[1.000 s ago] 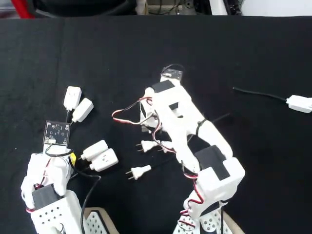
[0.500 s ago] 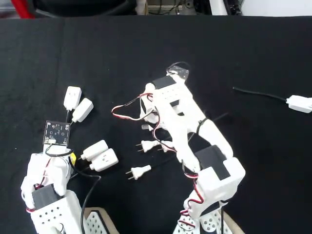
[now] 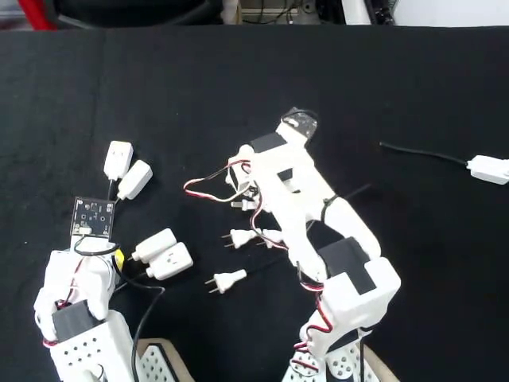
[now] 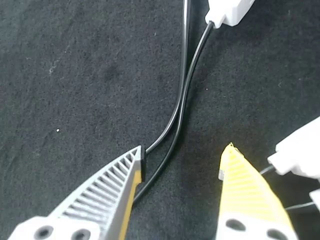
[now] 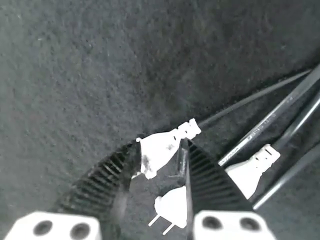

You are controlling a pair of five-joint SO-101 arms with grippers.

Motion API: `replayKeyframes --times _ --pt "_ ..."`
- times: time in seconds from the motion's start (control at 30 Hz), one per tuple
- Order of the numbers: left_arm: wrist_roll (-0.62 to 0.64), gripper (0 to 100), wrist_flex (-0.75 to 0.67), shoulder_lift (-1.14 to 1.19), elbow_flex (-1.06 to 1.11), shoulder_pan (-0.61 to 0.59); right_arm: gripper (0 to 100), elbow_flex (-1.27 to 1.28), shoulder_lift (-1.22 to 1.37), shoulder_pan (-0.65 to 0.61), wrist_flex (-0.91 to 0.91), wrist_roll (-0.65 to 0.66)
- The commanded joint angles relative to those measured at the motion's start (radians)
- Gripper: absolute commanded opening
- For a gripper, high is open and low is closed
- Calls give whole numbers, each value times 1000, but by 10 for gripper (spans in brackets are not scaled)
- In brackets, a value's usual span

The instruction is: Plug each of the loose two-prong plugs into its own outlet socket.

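**Right gripper has yet to grip its plug, and then it is all about the line-up**

The right gripper [image 5: 159, 144] is part open around a small white two-prong plug [image 5: 159, 150], its black ribbed fingers on both sides of the body. The plug seems to be lying on the black cloth table [image 3: 398, 95]. Right beneath those fingers lies a loose white plug [image 5: 172, 205], and a second loose plug [image 5: 250, 170] sits just off one finger's outer side.

Over at the left gripper [image 4: 185, 149], one grey finger and one yellow stand apart, gripping nothing, with two black cables [image 4: 175, 115] running between the tips. A white box-shaped outlet socket [image 4: 300, 155] sits just beside the yellow finger, and a second socket [image 4: 227, 10] lies well beyond the tips.

The sockets are well away from the right gripper, close to the left one, so the carry should go high enough to clear the plugs and cords underneath.

Which end of the plug to be gripped carries the prongs is hard to read, so sort that out first and turn the wrist until the prongs face the slots squarely.

The pinch will be narrow, and I'd expect the plug to swivel under a crooked shove, so push straight and slow.

A light socket on cloth will likely slide, and the open left gripper looks well placed to brace it.
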Motion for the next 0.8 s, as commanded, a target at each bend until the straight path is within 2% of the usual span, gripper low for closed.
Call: replayKeyframes --times 0.0,0.57,0.67,0.77 --pt "-5 249 -21 -9 19 13 131 7 -4 -6 5 -11" --pt "-5 249 -21 -9 19 13 126 -68 196 -63 58 -3" --pt "-5 249 -21 -9 19 13 124 -85 240 -94 75 46" --pt "-5 249 -21 -9 19 13 73 -130 294 -152 123 94"
